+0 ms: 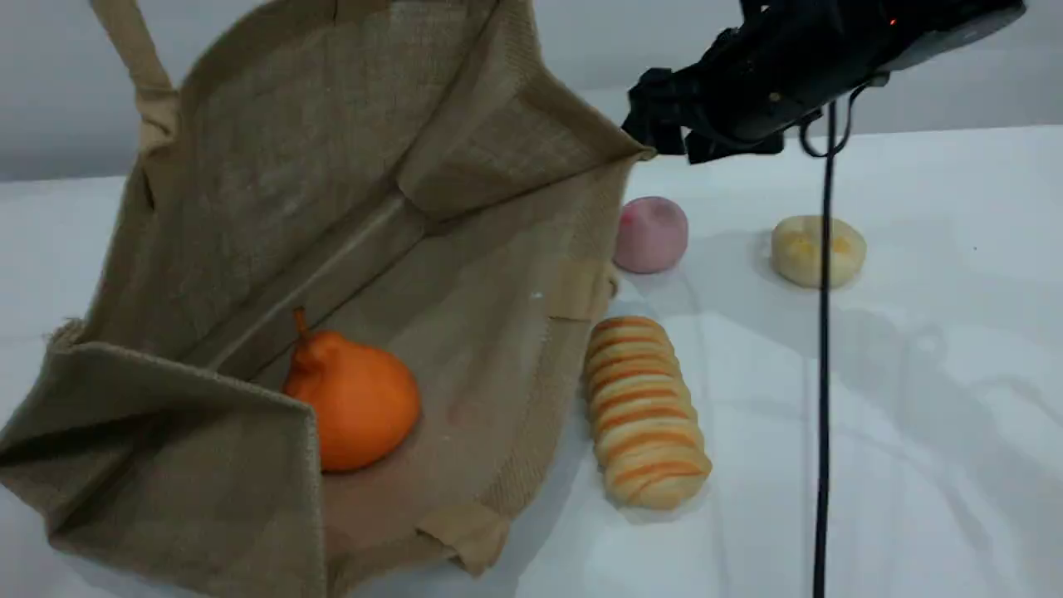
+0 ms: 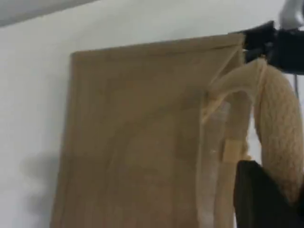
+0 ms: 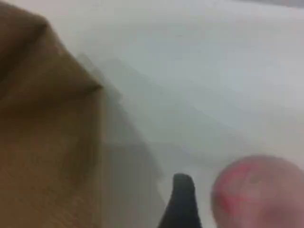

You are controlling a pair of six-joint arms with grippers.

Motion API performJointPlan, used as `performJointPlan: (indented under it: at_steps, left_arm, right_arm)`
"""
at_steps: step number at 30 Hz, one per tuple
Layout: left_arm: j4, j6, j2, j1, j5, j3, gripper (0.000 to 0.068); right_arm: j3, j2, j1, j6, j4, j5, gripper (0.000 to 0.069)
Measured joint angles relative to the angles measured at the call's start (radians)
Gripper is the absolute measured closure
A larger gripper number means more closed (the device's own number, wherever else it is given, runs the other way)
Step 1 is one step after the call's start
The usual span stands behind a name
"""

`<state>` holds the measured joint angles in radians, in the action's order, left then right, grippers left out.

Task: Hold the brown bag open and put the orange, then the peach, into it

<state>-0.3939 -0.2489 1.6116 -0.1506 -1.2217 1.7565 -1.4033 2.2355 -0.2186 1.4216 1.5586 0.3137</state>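
Note:
The brown bag (image 1: 274,183) lies on its side with its mouth wide open toward the camera. One beige handle (image 1: 133,58) runs up out of the scene view. In the left wrist view that handle (image 2: 278,137) loops over my left gripper's dark fingertip (image 2: 259,197), which is shut on it. The orange (image 1: 353,403) rests inside the bag on its lower wall. The peach (image 1: 650,234) sits on the table just right of the bag's rim. My right gripper (image 1: 658,124) hovers above the peach, open and empty. In the right wrist view its fingertip (image 3: 181,202) is close beside the peach (image 3: 259,194).
A striped bread loaf (image 1: 644,411) lies right of the bag's mouth. A pale-yellow disc (image 1: 818,249) sits further right. A black cable (image 1: 824,374) hangs from the right arm down across the white table (image 1: 938,415).

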Motion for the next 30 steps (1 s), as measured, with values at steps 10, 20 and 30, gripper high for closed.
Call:
performJointPlan:
  at_steps: [10, 20, 30]
  left_arm:
    - [0.021, 0.017, -0.001, 0.0, 0.001, 0.0, 0.0609]
    - [0.02, 0.019, 0.0, 0.0, 0.001, 0.0, 0.0609]
    - [-0.009, 0.019, 0.001, 0.0, 0.001, 0.0, 0.0609]
  right_arm:
    - [-0.069, 0.098, 0.0, 0.001, 0.035, -0.032, 0.0169]
    - [-0.07, 0.107, 0.0, 0.042, 0.055, -0.087, 0.0169]
    - [-0.105, 0.148, -0.001, 0.15, 0.178, -0.05, 0.0169]
